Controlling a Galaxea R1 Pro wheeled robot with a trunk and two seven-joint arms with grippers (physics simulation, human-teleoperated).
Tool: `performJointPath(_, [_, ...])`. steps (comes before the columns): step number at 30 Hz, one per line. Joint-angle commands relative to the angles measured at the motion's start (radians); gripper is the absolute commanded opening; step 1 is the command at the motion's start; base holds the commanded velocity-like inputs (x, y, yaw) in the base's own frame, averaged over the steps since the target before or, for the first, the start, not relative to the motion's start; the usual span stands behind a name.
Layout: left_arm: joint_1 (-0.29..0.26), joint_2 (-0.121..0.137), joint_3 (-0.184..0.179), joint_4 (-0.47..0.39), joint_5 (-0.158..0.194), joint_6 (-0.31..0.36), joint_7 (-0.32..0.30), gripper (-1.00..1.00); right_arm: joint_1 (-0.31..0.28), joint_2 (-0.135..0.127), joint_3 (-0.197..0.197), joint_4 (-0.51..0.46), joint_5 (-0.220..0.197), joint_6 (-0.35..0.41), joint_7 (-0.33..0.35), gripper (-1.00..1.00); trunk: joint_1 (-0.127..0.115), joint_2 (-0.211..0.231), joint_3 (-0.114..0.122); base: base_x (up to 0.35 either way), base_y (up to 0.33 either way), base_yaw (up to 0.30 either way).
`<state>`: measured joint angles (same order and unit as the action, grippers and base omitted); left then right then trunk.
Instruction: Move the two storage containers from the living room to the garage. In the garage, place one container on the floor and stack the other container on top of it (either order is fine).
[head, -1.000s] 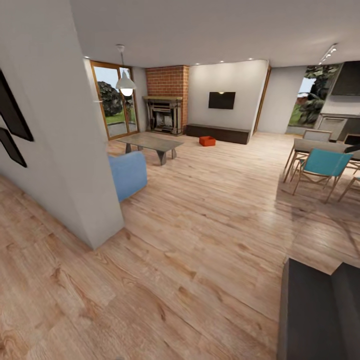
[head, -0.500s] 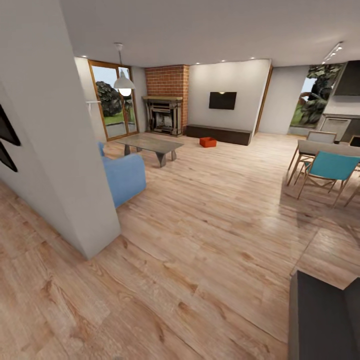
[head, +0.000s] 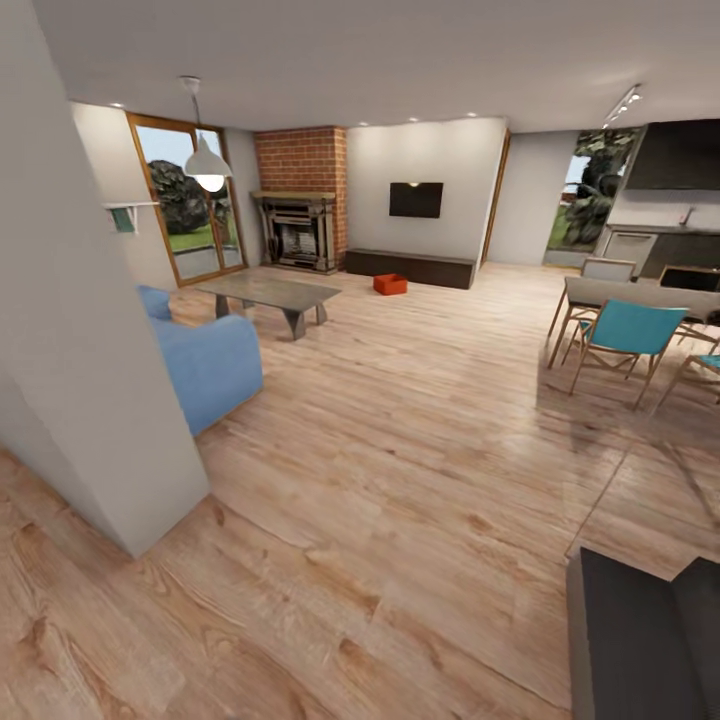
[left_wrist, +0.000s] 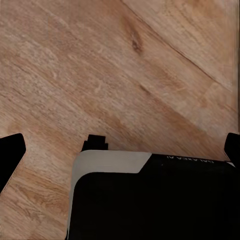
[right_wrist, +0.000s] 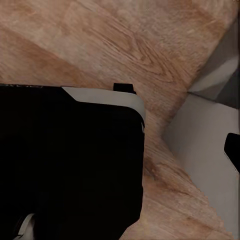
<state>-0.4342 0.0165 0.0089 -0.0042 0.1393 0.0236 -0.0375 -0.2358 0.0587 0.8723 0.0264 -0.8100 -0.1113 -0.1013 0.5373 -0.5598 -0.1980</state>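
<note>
The head camera has moved forward and swung since a second ago, so the near white wall corner (head: 90, 400) now sits further left and more of the blue sofa (head: 205, 365) shows. Across the light wood plank floor (head: 400, 450), an orange-red open-top bin (head: 390, 285) sits on the boards far off, just in front of the long dark low cabinet (head: 410, 267) beneath the wall TV (head: 416, 199). It is just one bin. The brick chimney with dark fireplace (head: 300, 215) stands left of it, the glass table (head: 268, 293) nearer. Teal chairs (head: 625, 335) stand to the right. Both wrist views look down over planks past dark robot bodywork; whether either gripper's jaws are apart or together cannot be told.
</note>
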Motion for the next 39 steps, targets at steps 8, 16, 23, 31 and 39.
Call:
performJointPath(8, [0.000, 0.000, 0.000, 0.000, 0.009, 0.002, -0.004, 1.00, -0.001, 0.001, 0.008, 0.003, -0.008, -0.004, -0.001, 1.00, 0.001, -0.001, -0.005, 0.321, 0.000, -0.232])
performJointPath(16, [-0.001, 0.000, 0.000, 0.000, 0.009, 0.002, -0.004, 1.00, -0.001, 0.001, 0.008, 0.003, -0.008, -0.004, -0.001, 1.00, 0.001, -0.001, -0.005, 0.321, 0.000, -0.074])
performJointPath(23, [-0.001, 0.000, 0.000, 0.000, 0.009, 0.002, -0.004, 1.00, -0.001, 0.001, 0.008, 0.003, -0.008, -0.004, -0.001, 1.00, 0.001, -0.001, -0.005, 0.321, 0.000, -0.003])
performJointPath(31, [0.000, 0.000, 0.000, 0.000, 0.009, 0.003, -0.004, 1.00, -0.001, 0.001, 0.008, 0.003, -0.008, -0.004, -0.001, 1.00, 0.001, -0.001, -0.005, 0.321, 0.000, 0.000])
performJointPath(39, [0.000, 0.000, 0.000, 0.000, 0.009, 0.004, -0.004, 1.00, 0.000, 0.001, 0.008, 0.003, -0.008, -0.004, -0.001, 1.00, 0.001, -0.001, -0.005, 0.321, 0.000, 0.000])
